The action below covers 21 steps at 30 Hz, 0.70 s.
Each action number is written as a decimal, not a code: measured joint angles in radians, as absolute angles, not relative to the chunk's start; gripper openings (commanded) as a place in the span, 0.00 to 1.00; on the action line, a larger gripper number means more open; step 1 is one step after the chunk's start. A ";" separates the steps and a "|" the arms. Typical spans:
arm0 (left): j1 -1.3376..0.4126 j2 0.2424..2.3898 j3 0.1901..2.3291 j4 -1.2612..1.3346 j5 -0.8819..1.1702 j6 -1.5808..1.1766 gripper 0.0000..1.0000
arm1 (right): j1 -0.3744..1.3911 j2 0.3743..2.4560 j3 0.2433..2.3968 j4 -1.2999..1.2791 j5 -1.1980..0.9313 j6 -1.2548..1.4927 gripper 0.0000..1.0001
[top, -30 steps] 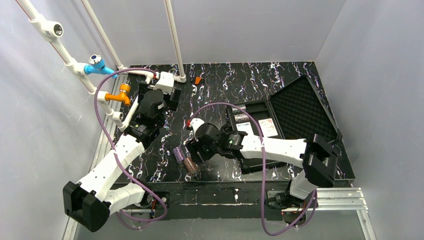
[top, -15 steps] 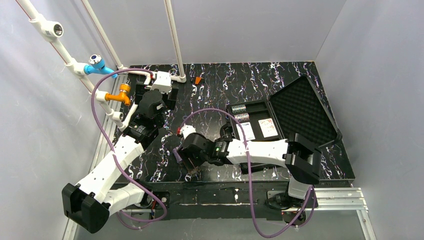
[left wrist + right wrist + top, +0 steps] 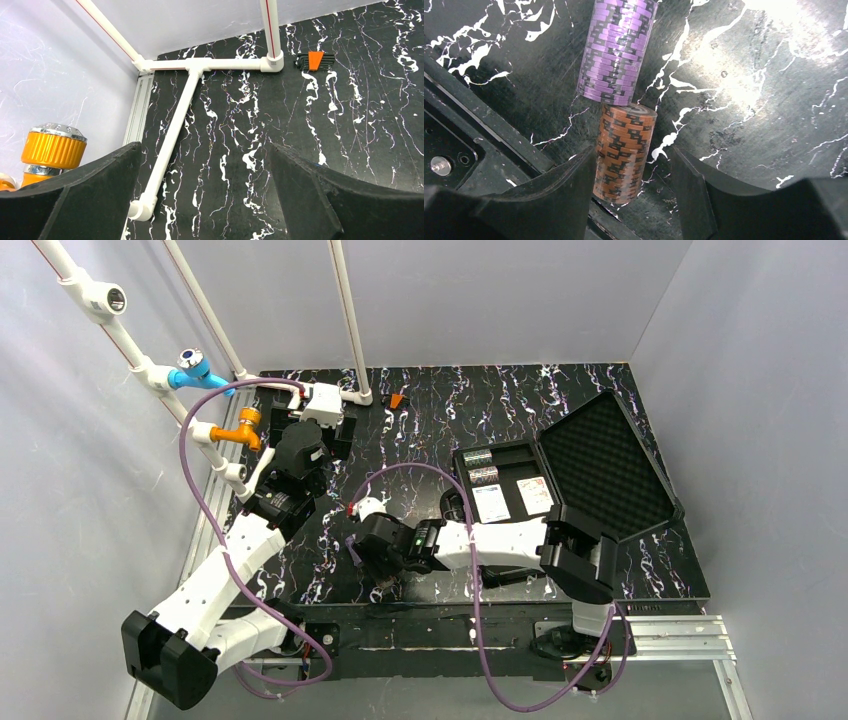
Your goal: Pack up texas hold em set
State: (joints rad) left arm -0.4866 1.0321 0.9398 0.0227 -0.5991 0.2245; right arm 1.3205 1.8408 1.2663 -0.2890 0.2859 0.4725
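Brown first: lowered at the near edge of the desk (image 3: 450, 400), closing the right tool (image 3: 634, 165), jaws still apart, around the brown chip stack (image 3: 624, 150) next to the purple chip stack (image 3: 616, 50); left tool (image 3: 205, 155) wide, empty.

Black case (image 3: 600, 460) open, rt; purple chip stack (image 3: 616, 50) & brown chip stack (image 3: 624, 150) on sides, end-to-end.

No text is legible; the print on the card decks (image 3: 490, 502) is too small.
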 measured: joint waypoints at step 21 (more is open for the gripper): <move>-0.487 1.032 0.939 0.023 -0.581 0.228 0.99 | 1.338 1.903 1.287 -0.287 0.283 0.481 0.57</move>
